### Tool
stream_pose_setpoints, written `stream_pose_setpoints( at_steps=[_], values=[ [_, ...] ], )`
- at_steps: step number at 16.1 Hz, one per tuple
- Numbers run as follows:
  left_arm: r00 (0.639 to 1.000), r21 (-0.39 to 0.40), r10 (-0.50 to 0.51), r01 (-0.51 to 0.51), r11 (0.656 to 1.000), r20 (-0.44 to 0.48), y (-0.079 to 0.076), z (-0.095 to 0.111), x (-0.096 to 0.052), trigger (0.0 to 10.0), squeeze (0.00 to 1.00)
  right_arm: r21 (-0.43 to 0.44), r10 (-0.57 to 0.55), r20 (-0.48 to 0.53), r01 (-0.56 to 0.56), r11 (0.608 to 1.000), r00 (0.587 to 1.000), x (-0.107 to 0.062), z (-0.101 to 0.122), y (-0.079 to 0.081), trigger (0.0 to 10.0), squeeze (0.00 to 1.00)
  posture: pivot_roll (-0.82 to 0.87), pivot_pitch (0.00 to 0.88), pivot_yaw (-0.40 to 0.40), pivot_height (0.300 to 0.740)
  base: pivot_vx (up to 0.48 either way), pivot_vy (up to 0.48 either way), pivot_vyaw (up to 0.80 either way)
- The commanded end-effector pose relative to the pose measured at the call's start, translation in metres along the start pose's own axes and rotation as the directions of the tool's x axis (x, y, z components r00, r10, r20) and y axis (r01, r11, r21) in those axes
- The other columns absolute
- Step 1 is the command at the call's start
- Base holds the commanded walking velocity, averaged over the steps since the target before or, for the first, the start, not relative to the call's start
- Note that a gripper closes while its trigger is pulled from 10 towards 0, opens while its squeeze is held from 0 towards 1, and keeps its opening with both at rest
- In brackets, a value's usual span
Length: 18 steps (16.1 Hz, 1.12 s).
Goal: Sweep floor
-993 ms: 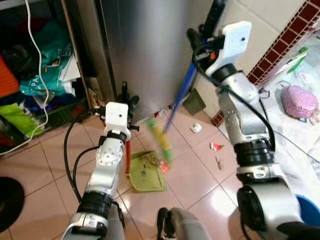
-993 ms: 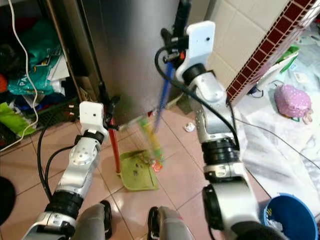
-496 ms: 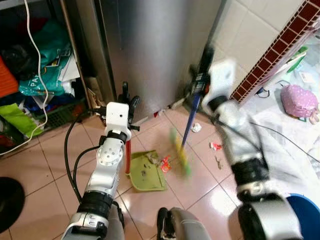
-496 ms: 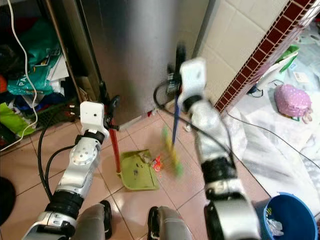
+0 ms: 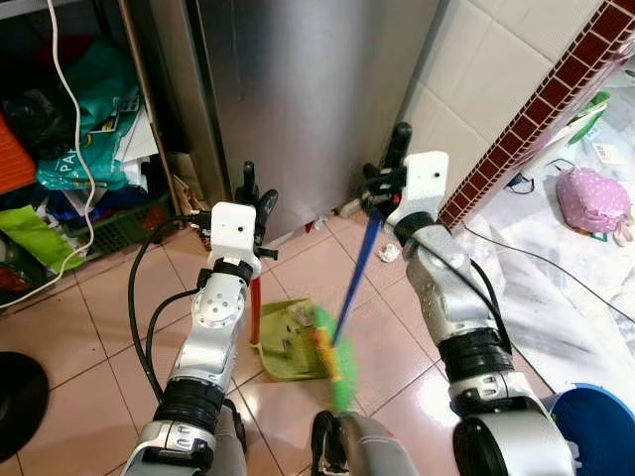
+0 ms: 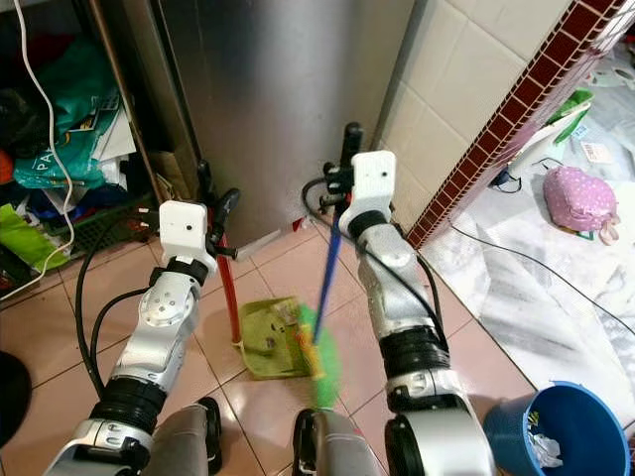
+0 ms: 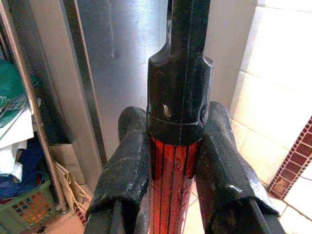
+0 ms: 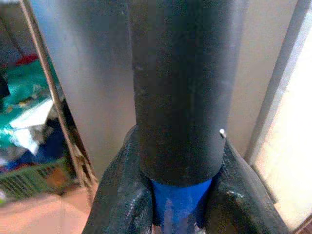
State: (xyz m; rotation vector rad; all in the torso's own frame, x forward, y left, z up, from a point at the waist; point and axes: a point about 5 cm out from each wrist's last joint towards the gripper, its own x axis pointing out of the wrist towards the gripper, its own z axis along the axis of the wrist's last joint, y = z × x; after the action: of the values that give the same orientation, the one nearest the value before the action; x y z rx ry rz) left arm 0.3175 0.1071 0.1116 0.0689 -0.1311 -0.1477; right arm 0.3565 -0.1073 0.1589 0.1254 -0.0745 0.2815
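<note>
- Pink tiled floor (image 5: pixel 89 327) runs up to a steel fridge front (image 5: pixel 298 89) and a white tiled wall; your debris sits in the corner they make.
- Left gripper (image 5: pixel 250 203) has both fingers (image 7: pixel 124 165) clamped on the red dustpan handle (image 5: pixel 255 307), just under its black cap. Green dustpan (image 5: pixel 288 342) lies flat on the tiles with some litter in it.
- Right gripper (image 6: pixel 342 183) is closed round the blue broom handle (image 6: pixel 327 273) at its black grip. Green broom head (image 5: pixel 335 362) is blurred, right at the pan's open edge.
- Risk 1: bristles look fast; too hard a stroke could flick litter over the pan or shove it sideways.
- Risk 2: 1 white scrap (image 5: pixel 388 254) sits near the wall, well apart from the pan; you could miss it.
- Risk 3: broom head is near the robot's foot (image 5: pixel 372 446); a long pull could hit it.
- Risk 4: if you tilt the red handle, the pan lip lifts and dirt slides under.
- Blue bucket (image 6: pixel 541 431) stands by the right side, with a cable (image 5: pixel 556 263) on the floor; watch both when you step.
</note>
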Motion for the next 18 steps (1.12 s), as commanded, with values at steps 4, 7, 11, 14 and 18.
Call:
stream_pose_setpoints(
  at_steps=[4,7,11,14,18],
  values=[
    [0.999,-0.015,-0.039,0.038,0.999,-0.026,-0.008,-0.004,0.0,10.0,0.0,0.185,0.088,0.086,-0.103,0.977,0.992,0.008,0.031,0.007,10.0,0.0,-0.03,0.184,-0.108,0.74,0.0,0.0,0.0],
    [0.999,-0.016,-0.034,0.034,0.999,-0.02,-0.007,-0.003,0.001,10.0,0.0,0.003,0.179,0.169,-0.183,0.983,0.969,0.011,0.059,0.009,10.0,0.0,-0.03,0.18,-0.105,0.74,0.0,0.0,0.0],
    [0.999,-0.019,-0.035,0.035,0.999,0.014,-0.008,0.007,0.001,10.0,0.0,-0.099,0.192,0.271,-0.171,0.98,0.943,0.011,0.097,0.0,10.0,0.0,-0.04,0.177,-0.1,0.74,0.0,0.0,0.0],
    [0.998,-0.01,-0.037,0.037,0.999,0.055,-0.005,0.021,-0.001,10.0,0.0,-0.131,0.201,0.319,-0.167,0.977,0.926,0.011,0.115,-0.002,10.0,0.0,-0.04,0.177,-0.095,0.74,0.0,0.0,0.0],
    [0.996,0.006,-0.021,0.021,1.0,0.085,-0.002,0.036,-0.011,10.0,0.0,-0.206,0.231,0.272,-0.178,0.962,0.934,0.009,0.11,-0.003,10.0,0.0,-0.03,0.183,-0.09,0.74,0.0,0.0,0.0]
  ],
)
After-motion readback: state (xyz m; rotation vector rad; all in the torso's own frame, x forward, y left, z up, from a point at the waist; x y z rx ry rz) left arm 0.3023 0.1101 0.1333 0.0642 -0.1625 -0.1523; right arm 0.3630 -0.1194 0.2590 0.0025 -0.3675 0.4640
